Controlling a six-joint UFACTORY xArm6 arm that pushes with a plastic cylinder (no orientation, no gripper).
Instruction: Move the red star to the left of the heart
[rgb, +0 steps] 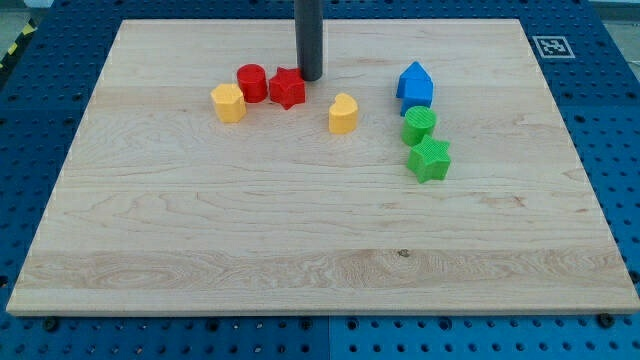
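The red star (287, 88) lies on the wooden board near the view's top, left of centre. The yellow heart (343, 113) sits a short way to its right and slightly lower. My tip (310, 77) stands just right of the red star's upper right side, touching or almost touching it, and above and left of the heart. A red cylinder (252, 82) touches the star's left side.
A yellow hexagonal block (228, 102) lies left of and below the red cylinder. On the right, a blue triangle, a blue cube, a green cylinder (419, 125) and a green star (429, 159) form a column. The board (320, 250) rests on a blue pegboard table.
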